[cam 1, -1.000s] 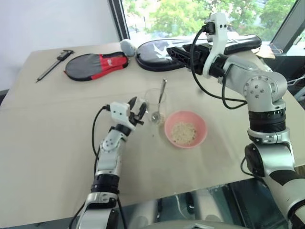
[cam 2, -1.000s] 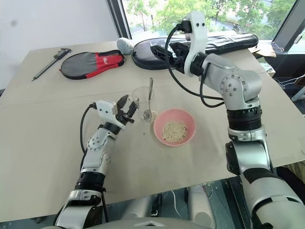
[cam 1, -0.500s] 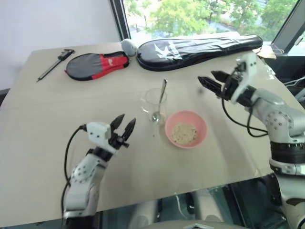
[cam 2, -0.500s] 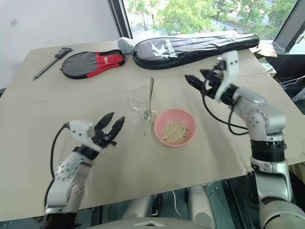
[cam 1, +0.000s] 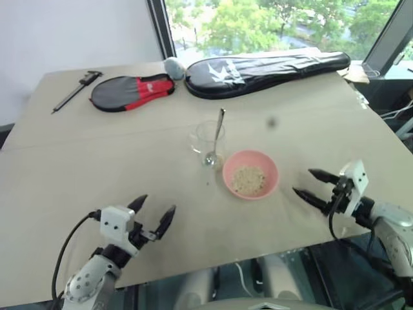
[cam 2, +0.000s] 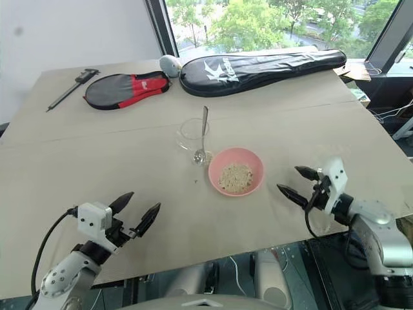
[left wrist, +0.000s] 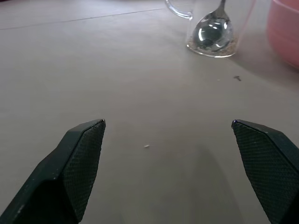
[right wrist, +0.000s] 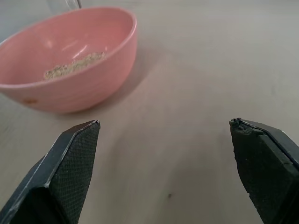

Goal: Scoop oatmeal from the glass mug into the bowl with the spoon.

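— What lies on my desk [cam 1: 97, 161] at the far side?

— I see a long black racket bag [cam 1: 268, 66] along the far edge, and left of it a black and red paddle case [cam 1: 132, 90]. A small grey ball [cam 1: 173, 65] sits between them.

— Anything further left?

— A dark caliper [cam 1: 76, 90], lying slantwise near the corner. Behind my desk I see green trees [cam 1: 258, 22] through the window.

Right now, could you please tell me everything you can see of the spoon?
The spoon is shiny silver metal with a long thin handle and a small oval bowl. It stands tilted inside the clear glass mug, bowl end down on the mug's bottom, handle leaning over the rim towards the far side of the table. A few oat flakes lie around its bowl. Neither gripper touches it.
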